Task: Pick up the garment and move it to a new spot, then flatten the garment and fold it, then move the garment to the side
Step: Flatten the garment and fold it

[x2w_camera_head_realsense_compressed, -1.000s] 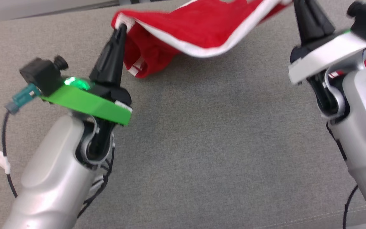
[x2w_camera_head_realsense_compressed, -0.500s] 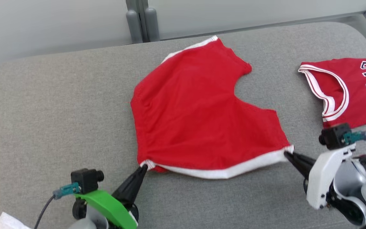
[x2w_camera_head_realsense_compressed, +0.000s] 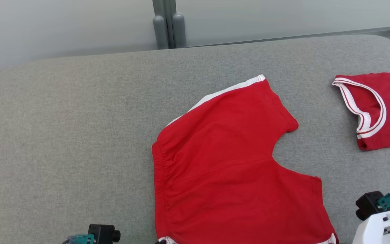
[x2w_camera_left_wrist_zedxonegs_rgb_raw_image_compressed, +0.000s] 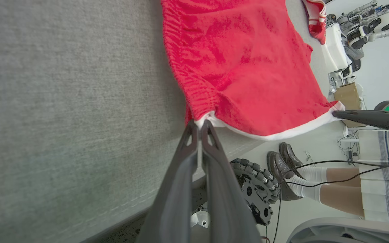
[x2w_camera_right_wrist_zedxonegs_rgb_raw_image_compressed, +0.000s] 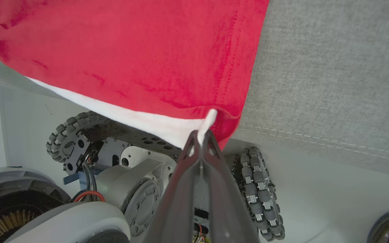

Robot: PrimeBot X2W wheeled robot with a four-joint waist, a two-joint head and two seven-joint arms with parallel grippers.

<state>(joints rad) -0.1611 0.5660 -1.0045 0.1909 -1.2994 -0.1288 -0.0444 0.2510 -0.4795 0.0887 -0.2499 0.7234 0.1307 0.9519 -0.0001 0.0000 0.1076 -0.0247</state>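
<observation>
- The red shorts [x2w_camera_head_realsense_compressed: 235,162] are lying spread out and mostly flat on the grey fabric-covered desk [x2w_camera_head_realsense_compressed: 63,135]. In the head view they are sitting right of its middle, with the gathered waistband facing the robot's left.
- Their white-banded near edge is reaching just past the desk's near edge and is stretching between the two arms.
- In the left wrist view, the left jaws are pressing together on the corner of the white band beside the waistband.
- In the right wrist view, the right jaws are pressing together on the band's opposite corner, pinching a small fold of white cloth.
- A red jersey [x2w_camera_head_realsense_compressed: 381,112] with white trim and dark lettering is lying flat at the desk's right side, well apart from the shorts.
- In the left wrist view, a person in white socks and brown shoes [x2w_camera_left_wrist_zedxonegs_rgb_raw_image_compressed: 277,168] is standing on the floor beyond the desk's near edge.
- The robot's studded wheels [x2w_camera_right_wrist_zedxonegs_rgb_raw_image_compressed: 258,189] are showing below the hanging white band.
</observation>
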